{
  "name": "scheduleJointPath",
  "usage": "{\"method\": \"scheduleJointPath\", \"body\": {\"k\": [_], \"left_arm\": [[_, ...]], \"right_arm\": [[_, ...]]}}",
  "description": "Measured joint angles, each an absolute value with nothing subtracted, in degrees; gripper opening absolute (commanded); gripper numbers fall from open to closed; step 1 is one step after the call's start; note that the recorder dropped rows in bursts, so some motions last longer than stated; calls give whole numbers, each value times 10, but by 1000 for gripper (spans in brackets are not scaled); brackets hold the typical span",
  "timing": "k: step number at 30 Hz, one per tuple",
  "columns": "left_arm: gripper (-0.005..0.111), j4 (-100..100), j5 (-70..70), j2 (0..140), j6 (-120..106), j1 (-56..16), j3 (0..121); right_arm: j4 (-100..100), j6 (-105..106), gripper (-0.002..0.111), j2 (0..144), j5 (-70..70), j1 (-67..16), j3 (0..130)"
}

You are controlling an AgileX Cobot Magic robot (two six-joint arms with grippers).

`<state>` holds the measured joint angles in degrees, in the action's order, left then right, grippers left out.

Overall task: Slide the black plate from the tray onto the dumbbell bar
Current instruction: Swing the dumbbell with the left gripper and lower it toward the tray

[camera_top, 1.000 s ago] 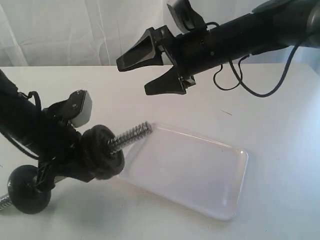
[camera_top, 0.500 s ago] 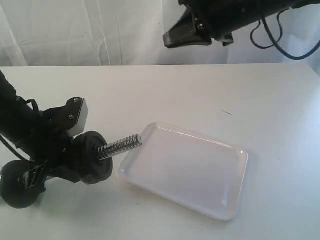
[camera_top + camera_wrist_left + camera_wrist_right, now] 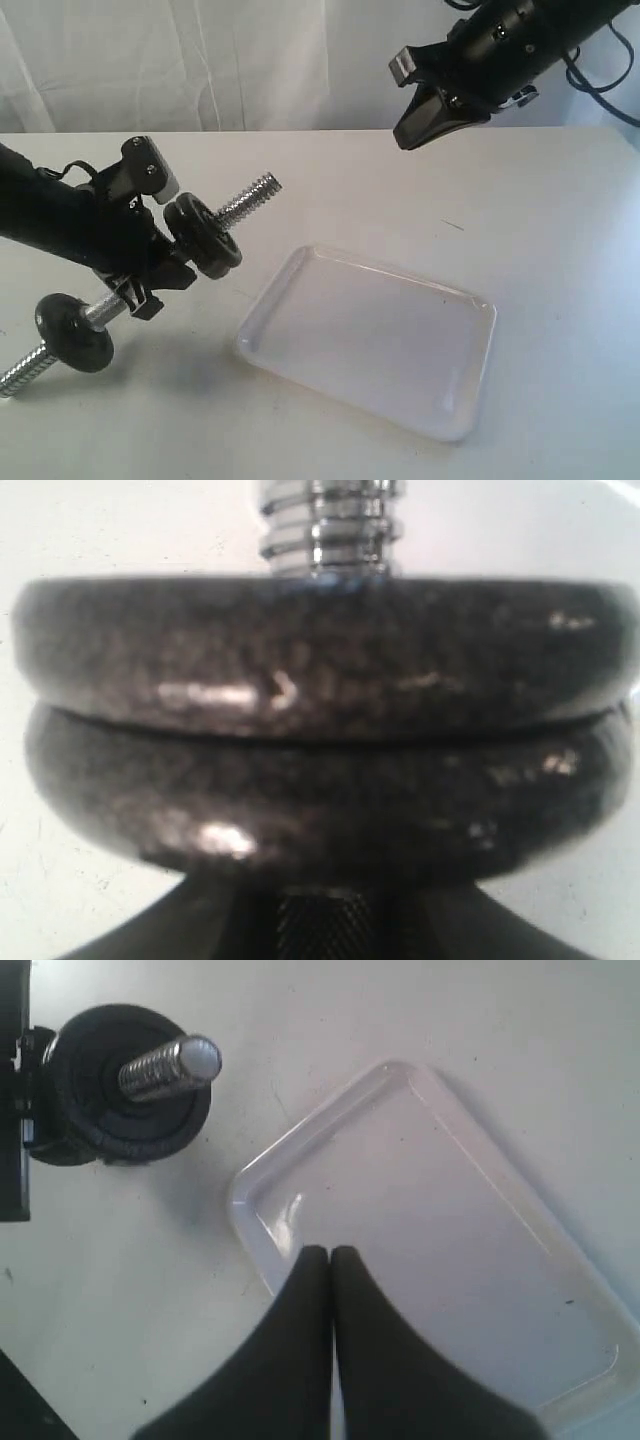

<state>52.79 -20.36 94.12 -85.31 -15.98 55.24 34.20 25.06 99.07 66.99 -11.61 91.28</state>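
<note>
Exterior view: the left gripper [image 3: 150, 283] clamps the dumbbell bar [image 3: 250, 197] mid-shaft, held aloft at a slant. The black plate [image 3: 208, 230] sits on the bar just ahead of its fingers, against another disc [image 3: 192, 258]. The right gripper [image 3: 425, 125] hangs high, jaws pinched together on nothing.

Left wrist view: the plate [image 3: 320, 650] is stacked on that disc [image 3: 320, 790], with the bar's threads [image 3: 325, 520] beyond.

Right wrist view: the tray [image 3: 430, 1090] lies well below the clenched gripper [image 3: 330, 1255].

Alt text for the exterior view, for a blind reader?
The left gripper holds a chrome threaded dumbbell bar tilted over a white table, two glossy black round weight discs stacked near its upper end and a third black disc near the lower. A glossy white rectangular tray lies bare beside it; the right gripper, shut, hangs high above.
</note>
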Motion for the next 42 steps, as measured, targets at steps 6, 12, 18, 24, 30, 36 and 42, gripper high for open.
{"method": "scheduleJointPath", "body": {"k": [6, 12, 18, 24, 30, 36, 42], "left_arm": [[0, 602, -158, 941, -849, -160, 550], [0, 798, -111, 963, -845, -160, 554], [0, 943, -34, 1007, -808, -176, 592], [0, 959, -20, 1038, -810, -187, 612], [0, 946, -60, 1050, -812, -195, 613], [0, 921, -96, 1050, -814, -201, 613], [0, 897, -102, 1050, -806, -201, 613]], "right_arm": [[340, 248, 0, 954, 683, -116, 893], [340, 246, 0, 867, 681, -116, 820], [340, 246, 0, 768, 681, -116, 740], [329, 245, 0, 672, 681, -116, 683], [282, 215, 0, 603, 682, -116, 661], [257, 195, 0, 568, 682, -116, 661], [256, 186, 0, 557, 683, -116, 661]]}}
